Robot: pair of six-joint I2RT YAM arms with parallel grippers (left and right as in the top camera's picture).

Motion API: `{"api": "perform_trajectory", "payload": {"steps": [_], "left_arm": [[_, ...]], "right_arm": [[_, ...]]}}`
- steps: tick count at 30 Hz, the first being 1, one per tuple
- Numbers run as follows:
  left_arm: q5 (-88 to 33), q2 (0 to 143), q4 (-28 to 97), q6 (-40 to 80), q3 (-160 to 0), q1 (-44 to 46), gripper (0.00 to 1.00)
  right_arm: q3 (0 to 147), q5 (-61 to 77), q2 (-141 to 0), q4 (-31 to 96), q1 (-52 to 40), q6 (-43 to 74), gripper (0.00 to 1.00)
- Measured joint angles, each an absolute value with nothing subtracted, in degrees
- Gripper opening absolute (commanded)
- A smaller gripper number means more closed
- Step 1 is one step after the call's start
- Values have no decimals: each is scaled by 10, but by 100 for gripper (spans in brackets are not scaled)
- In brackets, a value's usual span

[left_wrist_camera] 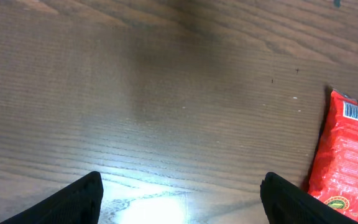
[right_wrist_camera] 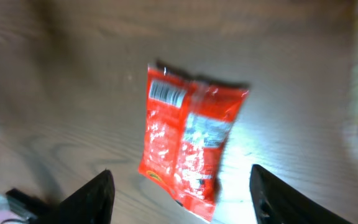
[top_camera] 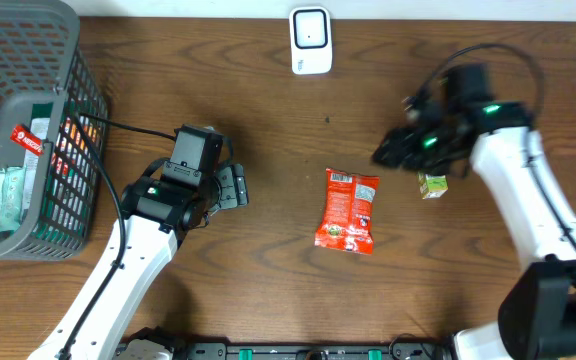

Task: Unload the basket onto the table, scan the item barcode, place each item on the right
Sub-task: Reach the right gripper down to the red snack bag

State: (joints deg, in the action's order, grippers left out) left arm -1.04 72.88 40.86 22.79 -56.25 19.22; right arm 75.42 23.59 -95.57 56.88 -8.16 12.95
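Packet [top_camera: 347,210] lies barcode up, right of the left gripper [left_wrist_camera: 182,186] and below the right gripper [right_wrist_camera: 182,180]. Both have fingers apart, holding nothing. Lifting and scanning are left.

The overhead camera looks straight down on the table [top_camera: 268,90] from high above, and the red packet [top_camera: 351,210] lies slightly right of the frame's centre. The left wrist camera sits low and close to the wood, left of the red packet, angled across the surface so that only the packet's near edge enters at its right. The right wrist camera hangs about as high, to the right of the red packet, tilted down on it, blurred but seeing it whole. All three views share the red packet.
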Motion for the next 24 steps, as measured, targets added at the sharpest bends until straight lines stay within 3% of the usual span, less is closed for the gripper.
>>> {"api": "perform_trajectory", "payload": {"steps": [7,14,24], "left_arm": [[-11,729,410,228,-562,192,82],[-10,729,409,228,-562,192,82],[-10,729,409,228,-562,192,83]], "right_arm": [[626,113,-958,440,-192,238,66],[540,66,-958,333,-224,303,60],[513,67,-956,289,-229,345,33]]}}
